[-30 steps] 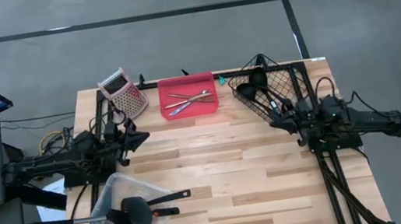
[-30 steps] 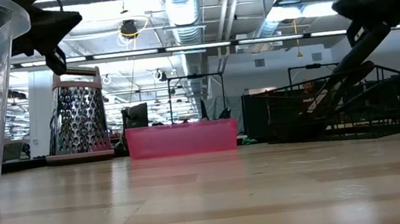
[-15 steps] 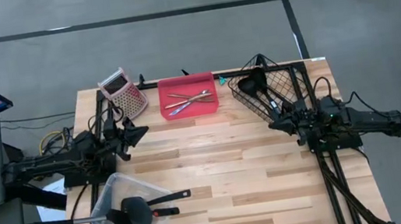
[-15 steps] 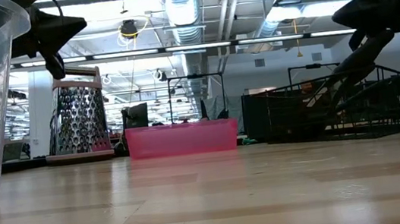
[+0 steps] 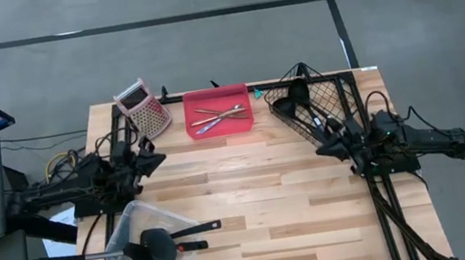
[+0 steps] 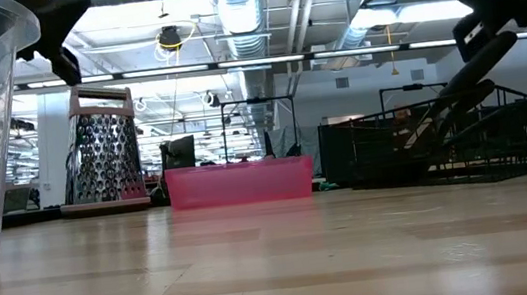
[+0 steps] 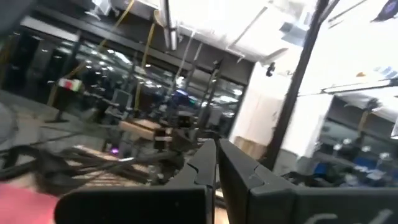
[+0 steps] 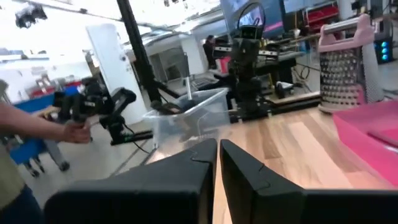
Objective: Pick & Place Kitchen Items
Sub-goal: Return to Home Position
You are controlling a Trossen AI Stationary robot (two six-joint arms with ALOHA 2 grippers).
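As cutlery lies apart, left claw, right claw

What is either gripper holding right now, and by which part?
Nothing is held. The left gripper and the right gripper each show fingers shut together with nothing between them.

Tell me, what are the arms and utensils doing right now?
Left pincer shut, empty, near the grater. Right pincer shut, empty, beside the wire basket. Cutlery in pink bin; black utensils in clear tub. Nothing in the way.
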